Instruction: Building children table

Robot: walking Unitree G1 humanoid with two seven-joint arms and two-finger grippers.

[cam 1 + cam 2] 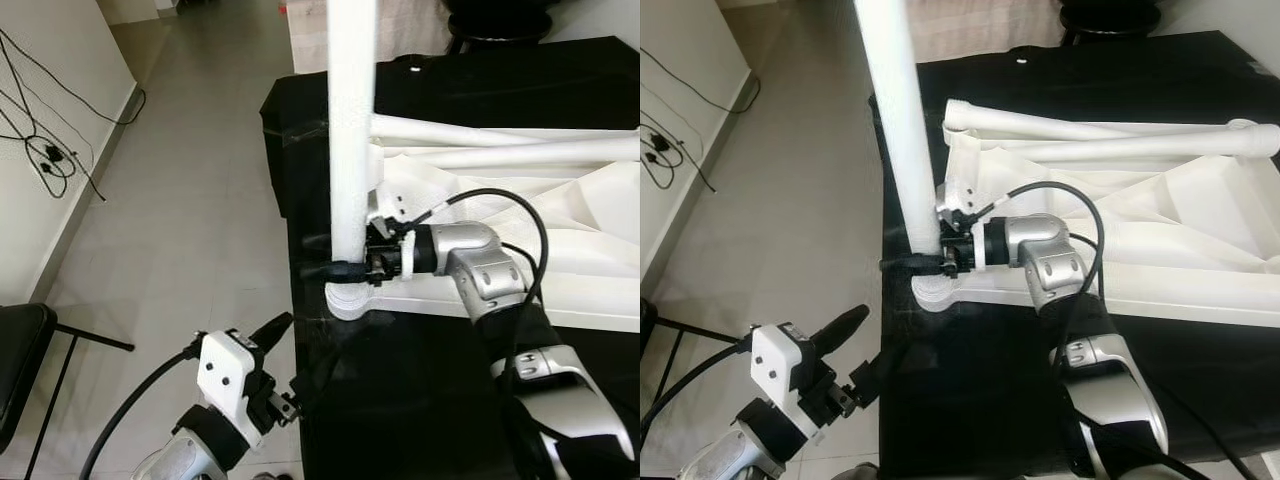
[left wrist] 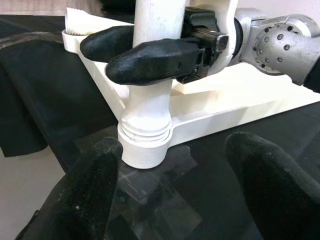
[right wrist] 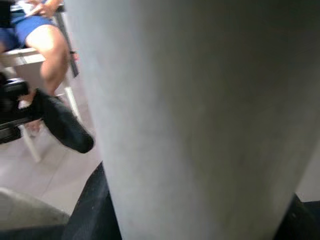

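A white table leg (image 1: 350, 150) stands upright in the corner socket (image 1: 345, 300) of the upturned white table top (image 1: 590, 230). My right gripper (image 1: 335, 270) is shut on the leg just above the socket, its black fingers (image 2: 150, 55) on either side of it. Up close, the leg (image 3: 200, 120) is a wide pale column. My left gripper (image 1: 285, 355) hangs open at the near-left edge of the black surface, pointing at the socket (image 2: 145, 145) without touching it. Two more white legs (image 1: 500, 130) lie across the table top.
The parts rest on a surface covered in black cloth (image 1: 420, 400). Tiled floor (image 1: 180, 200) lies to the left, with cables (image 1: 50, 160) by the wall and a black chair (image 1: 15, 340) near left. A seated person's legs (image 3: 45, 45) are beyond.
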